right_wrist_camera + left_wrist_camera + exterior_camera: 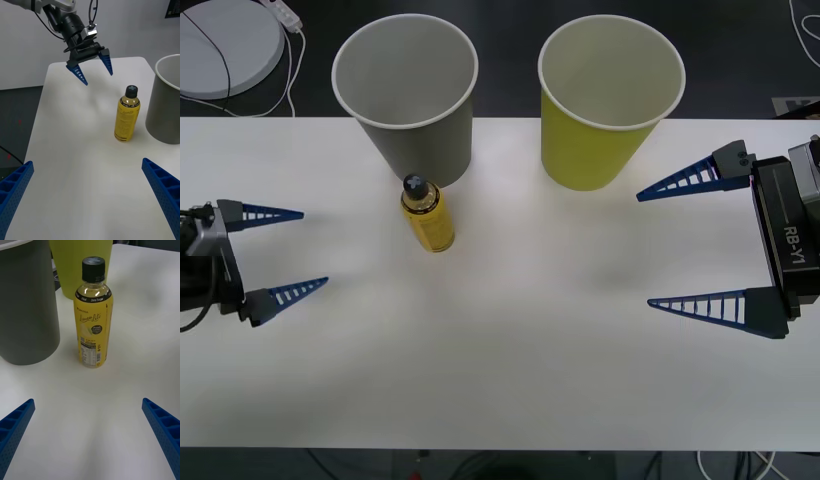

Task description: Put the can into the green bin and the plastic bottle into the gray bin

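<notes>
Bottle (pixel 427 213) upright on table (pixel 510 370), just in front of gray bin (pixel 408 95); green bin (pixel 608 100) beside it. L gripper (pixel 288 252) and R gripper (pixel 680 245) spread open at table edges, holding nothing. Bin interiors: contents not discernible.

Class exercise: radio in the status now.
Left gripper and right gripper open, empty. Plastic bottle upright before gray bin. Green bin beside it.

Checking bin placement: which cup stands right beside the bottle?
The gray bin; the plastic bottle stands just before it, while the green bin sits apart.
</notes>
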Available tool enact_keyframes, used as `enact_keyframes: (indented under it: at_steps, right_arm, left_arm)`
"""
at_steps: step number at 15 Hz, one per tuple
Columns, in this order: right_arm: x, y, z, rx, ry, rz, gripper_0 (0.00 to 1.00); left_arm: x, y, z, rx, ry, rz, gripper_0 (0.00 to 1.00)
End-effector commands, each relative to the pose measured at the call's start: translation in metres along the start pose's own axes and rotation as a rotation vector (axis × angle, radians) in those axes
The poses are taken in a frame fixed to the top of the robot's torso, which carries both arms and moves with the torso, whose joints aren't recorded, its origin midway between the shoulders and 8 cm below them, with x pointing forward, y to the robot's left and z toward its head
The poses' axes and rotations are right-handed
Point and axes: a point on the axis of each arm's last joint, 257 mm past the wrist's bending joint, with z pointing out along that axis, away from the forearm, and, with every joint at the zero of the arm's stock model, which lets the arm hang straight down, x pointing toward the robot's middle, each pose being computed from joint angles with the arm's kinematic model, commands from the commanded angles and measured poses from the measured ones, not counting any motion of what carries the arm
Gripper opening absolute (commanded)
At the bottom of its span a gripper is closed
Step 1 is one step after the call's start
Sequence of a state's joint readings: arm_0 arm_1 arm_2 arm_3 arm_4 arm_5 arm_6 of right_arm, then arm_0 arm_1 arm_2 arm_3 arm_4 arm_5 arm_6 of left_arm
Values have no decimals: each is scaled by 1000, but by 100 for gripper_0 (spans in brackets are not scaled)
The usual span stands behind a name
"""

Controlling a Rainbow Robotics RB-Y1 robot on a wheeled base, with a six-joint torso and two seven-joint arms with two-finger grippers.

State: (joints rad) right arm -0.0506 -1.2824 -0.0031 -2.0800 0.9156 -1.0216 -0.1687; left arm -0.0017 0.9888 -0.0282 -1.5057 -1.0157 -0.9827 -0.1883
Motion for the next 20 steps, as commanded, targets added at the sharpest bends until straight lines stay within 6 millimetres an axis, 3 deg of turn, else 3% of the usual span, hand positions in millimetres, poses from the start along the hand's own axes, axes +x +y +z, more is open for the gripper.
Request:
enact_keyframes:
  at_steps: [1,20]
  right_arm:
    - [0,0,0,0,0,0,100]
    - [0,0,0,0,0,0,100]
  left_arm:
    - [-2,-1,17,-22,-23,-17,100]
    - [-34,-9,109,-95,-125,-40,100]
